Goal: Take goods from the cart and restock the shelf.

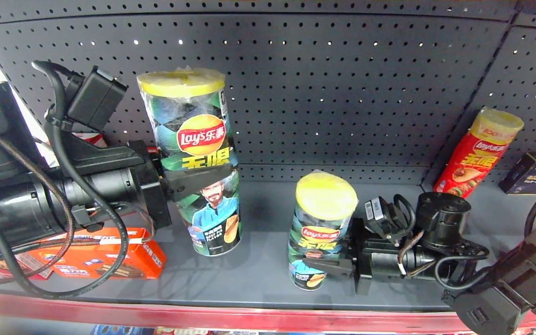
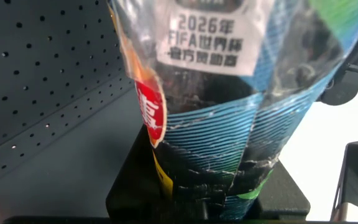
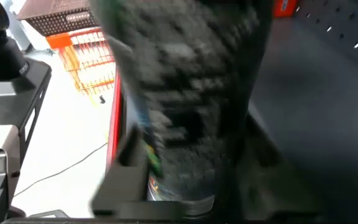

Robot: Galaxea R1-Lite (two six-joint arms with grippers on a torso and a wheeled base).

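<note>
The L gripper (image 1: 203, 179) is clenched round the middle of a green chip can (image 1: 193, 125), way off to the L of the red can (image 1: 477, 153). It grabs the middle, I think, so the can stays up & doesn't tip. The can tilts a tiny bit. Can't tell if its bottom sits on the shelf (image 1: 268, 260) yet.

The R gripper (image 1: 326, 265) is opening low on a 2nd green can (image 1: 321, 204). This one is nearer the red can, on its L side, & closer to the front. A low grab prob. helps set it down flat.

The red can leans on the back wall (image 1: 342, 93), so it isn't neat. Both green cans have lids up & pics facing out, so shoppers can see them.

An orange box (image 1: 105, 260) lies flat, farthest L of the red can, under the L arm. A dark box (image 1: 535, 172) sits just R of the red can.

I think the job is at the put-down part. Next: make sure each can stands flat, then let go of the L one slowly. A tilted can could fall over.
</note>
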